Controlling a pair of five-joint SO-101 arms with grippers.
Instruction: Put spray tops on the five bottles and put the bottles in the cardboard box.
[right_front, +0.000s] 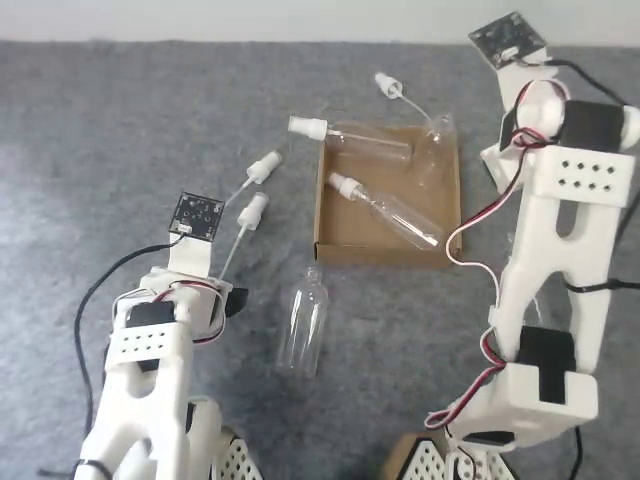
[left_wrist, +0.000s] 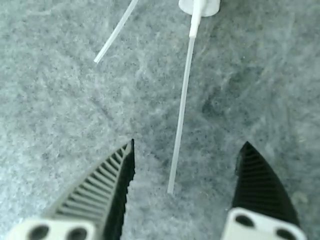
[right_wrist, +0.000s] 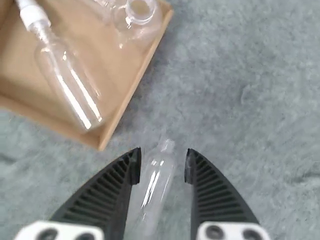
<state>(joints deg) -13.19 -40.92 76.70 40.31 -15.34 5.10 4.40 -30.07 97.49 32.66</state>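
Note:
The cardboard box (right_front: 340, 245) lies mid-table. Two clear bottles with spray tops (right_front: 372, 143) (right_front: 395, 215) lie in it, and an uncapped bottle (right_front: 437, 145) leans on its right wall. Another uncapped bottle (right_front: 303, 322) lies on the carpet in front of the box. Three loose spray tops (right_front: 263, 167) (right_front: 253, 211) (right_front: 391, 87) lie around the box. My left gripper (left_wrist: 188, 144) is open, straddling the tube (left_wrist: 181, 115) of one spray top. My right gripper (right_wrist: 162, 157) is open over a further uncapped bottle (right_wrist: 156, 177) lying right of the box's near corner (right_wrist: 101, 144).
Grey carpet (right_front: 120, 130) covers the table. The left arm (right_front: 150, 350) stands at the front left, the right arm (right_front: 560, 260) at the right, tall over the carpet beside the box. Open carpet lies at the far left.

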